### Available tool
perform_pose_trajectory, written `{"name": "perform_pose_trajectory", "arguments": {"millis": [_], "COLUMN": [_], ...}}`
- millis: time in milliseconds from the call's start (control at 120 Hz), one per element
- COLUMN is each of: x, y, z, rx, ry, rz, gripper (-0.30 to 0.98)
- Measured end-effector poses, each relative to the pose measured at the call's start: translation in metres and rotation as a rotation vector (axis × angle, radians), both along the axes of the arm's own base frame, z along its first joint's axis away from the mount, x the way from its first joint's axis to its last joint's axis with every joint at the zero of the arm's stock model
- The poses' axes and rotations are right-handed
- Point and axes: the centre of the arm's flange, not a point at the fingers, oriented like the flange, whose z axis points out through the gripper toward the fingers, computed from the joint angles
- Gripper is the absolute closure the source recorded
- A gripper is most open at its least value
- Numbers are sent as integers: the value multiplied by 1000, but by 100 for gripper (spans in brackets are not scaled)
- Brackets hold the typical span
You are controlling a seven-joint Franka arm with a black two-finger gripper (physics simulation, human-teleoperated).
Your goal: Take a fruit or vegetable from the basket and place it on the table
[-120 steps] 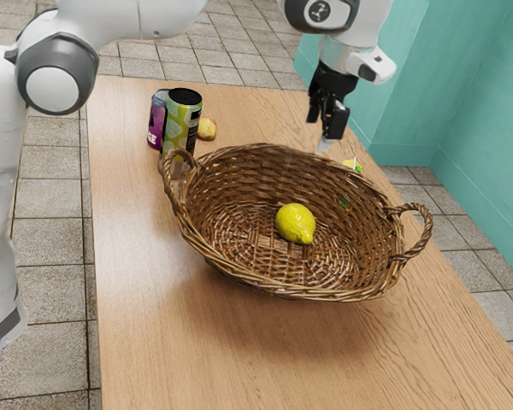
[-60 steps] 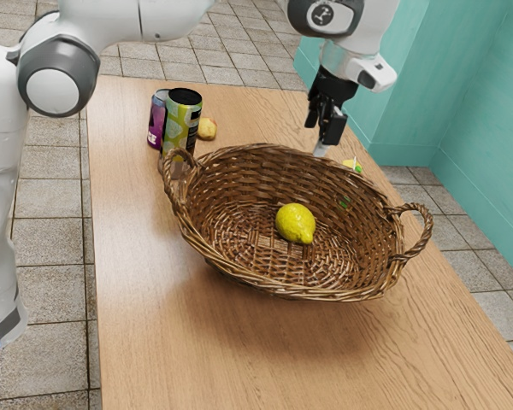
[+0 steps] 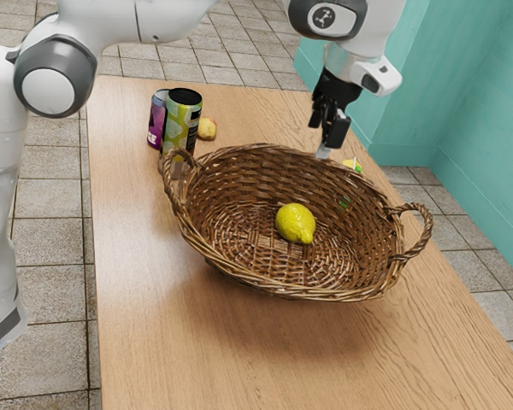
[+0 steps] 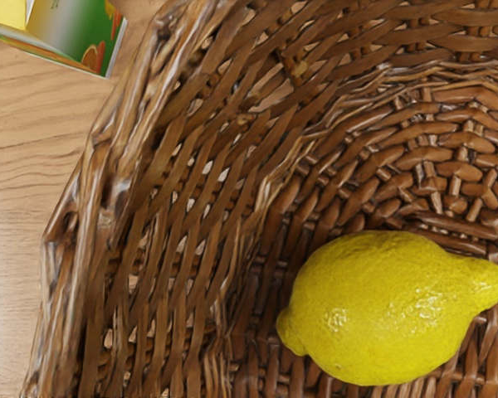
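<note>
On my worktop (image 3: 162,325), a lemon (image 3: 296,224) lies in the wicker basket (image 3: 282,292); behind it, two cans (image 3: 183,124) toward the exterior view's left, something small (image 3: 207,129) (I can't name it) beside them, a carton (image 3: 352,165) toward that view's right.

Basket (image 3: 299,295): I saw rough, woven wicker, its strands faintly glossy.
Lemon (image 3: 295,222) inside the basket: waxy and shiny, finely pitted.
Table (image 3: 171,342) under the basket: smooth, grained wood, softly sheened.
Cans (image 3: 182,120) beside the basket: smooth, printed metal.
Carton (image 4: 75,37) near the basket: smooth, coated card.
My gripper (image 3: 325,141) near the basket's rim: dark, mostly matt.
</note>
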Motion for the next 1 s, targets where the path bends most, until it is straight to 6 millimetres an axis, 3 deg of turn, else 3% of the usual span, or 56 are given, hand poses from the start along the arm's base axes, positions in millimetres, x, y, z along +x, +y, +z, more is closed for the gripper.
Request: {"name": "perform_pose_trajectory", "arguments": {"millis": [167,1000], "x": [2,2], "y": [18,23], "z": [0,-2], "rx": [7,-6], "ry": [1,6], "rz": [34,48], "gripper": [0,0]}}
